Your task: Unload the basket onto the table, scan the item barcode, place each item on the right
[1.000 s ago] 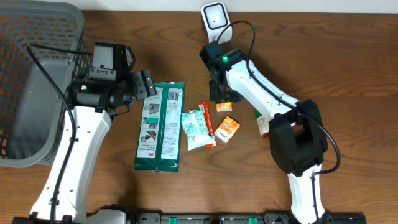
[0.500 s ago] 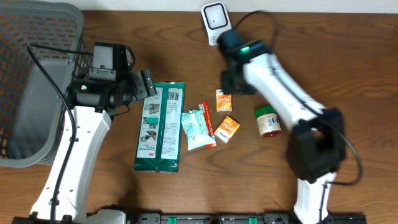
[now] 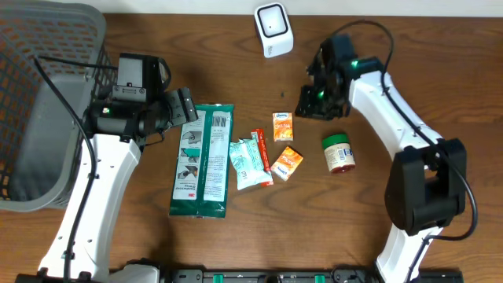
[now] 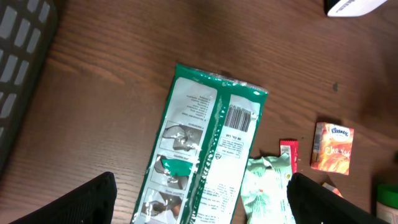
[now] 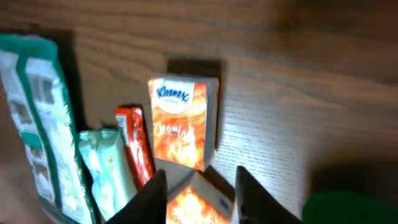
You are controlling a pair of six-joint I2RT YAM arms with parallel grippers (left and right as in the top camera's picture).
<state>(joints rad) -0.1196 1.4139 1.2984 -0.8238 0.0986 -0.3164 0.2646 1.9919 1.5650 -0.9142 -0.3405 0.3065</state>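
1. Dark wood table (image 3: 440,71). A grey plastic mesh basket (image 3: 39,118) takes the corner outboard of the left arm. Bare wood lies outboard of the right arm and along the far edge.
2. Right gripper (image 3: 313,106): fingers (image 5: 151,198) slightly apart, nothing between them, held above the table.
3. The small orange tissue packet (image 3: 283,126) lies flat just inboard of the right gripper, not touching it. The white box-shaped scanner (image 3: 273,28) sits beyond that, at the far edge, well apart from the packet.
4. A green-lidded jar (image 3: 339,153) lies on its side near the right gripper on the base side. There is bare wood between it and the packet.
5. Left gripper (image 3: 187,106): jaws wide apart, empty, over the far end of the long green-and-white packet (image 3: 203,161).
6. Inboard of that packet lie a pale green wrapper (image 3: 247,163) and a red sachet (image 3: 262,156), side by side and touching, then a second orange packet (image 3: 288,163) close by. Gaps are tight here.
7. Right arm: reaches away from its base, then bends inboard at the wrist. Left arm: runs straight out, with its wrist turned inboard beside the basket.
8. Left wrist view only: barcode (image 4: 239,117) printed on the long packet, facing up.
9. Right wrist view only: tissue packet's printed front faces up, no barcode visible on it. The second orange packet shows under the finger gap.
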